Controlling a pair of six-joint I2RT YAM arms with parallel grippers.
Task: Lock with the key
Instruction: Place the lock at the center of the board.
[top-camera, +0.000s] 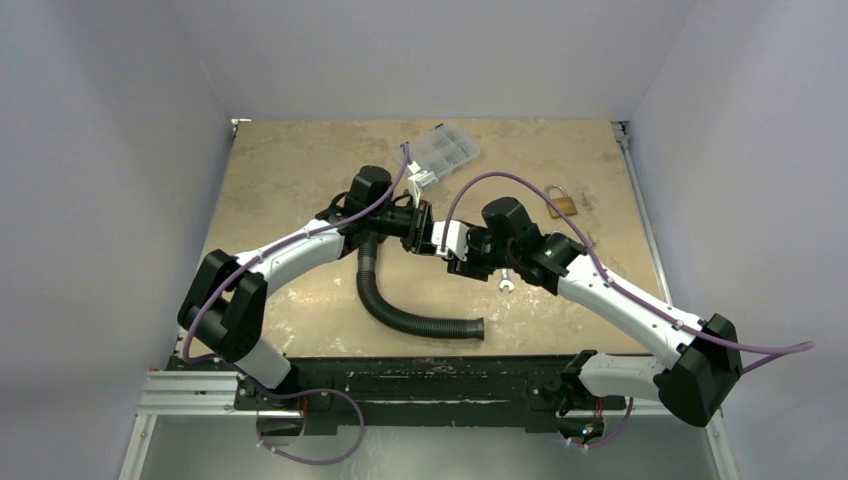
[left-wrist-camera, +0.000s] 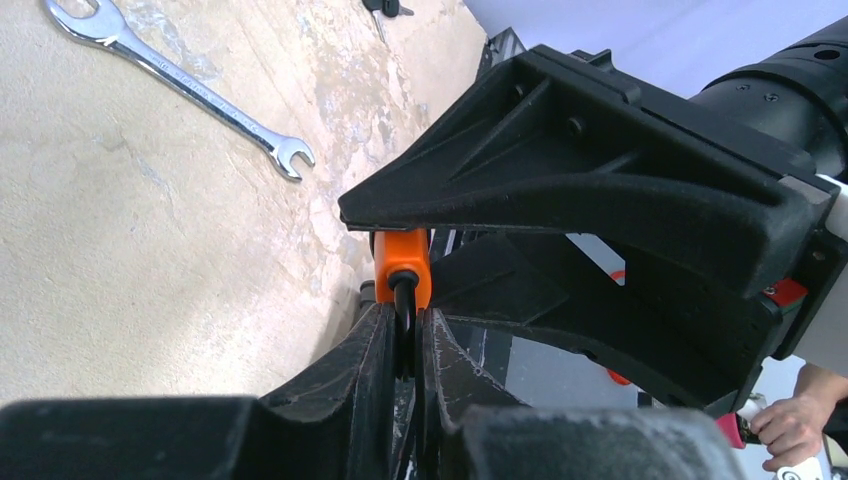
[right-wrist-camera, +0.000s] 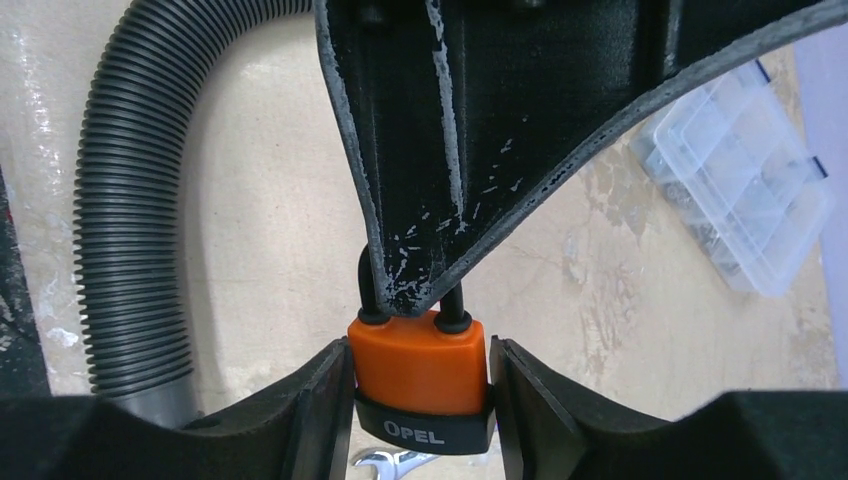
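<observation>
An orange padlock (right-wrist-camera: 420, 365) with a black base marked OPEL is held between the two arms above the table. My right gripper (right-wrist-camera: 420, 372) is shut on its body, one finger on each side. My left gripper (left-wrist-camera: 405, 325) is shut on the padlock's black shackle (left-wrist-camera: 404, 305); the orange body (left-wrist-camera: 400, 262) shows just beyond its fingertips. In the top view the left gripper (top-camera: 425, 230) and the right gripper (top-camera: 455, 255) meet at mid-table. Small keys (top-camera: 586, 200) lie at the far right. No key shows in either gripper.
A brass padlock (top-camera: 563, 203) lies beside the keys. A silver wrench (top-camera: 506, 283) lies under the right arm and also shows in the left wrist view (left-wrist-camera: 185, 85). A black corrugated hose (top-camera: 400, 310) curves at centre front. A clear compartment box (top-camera: 445, 150) sits at the back.
</observation>
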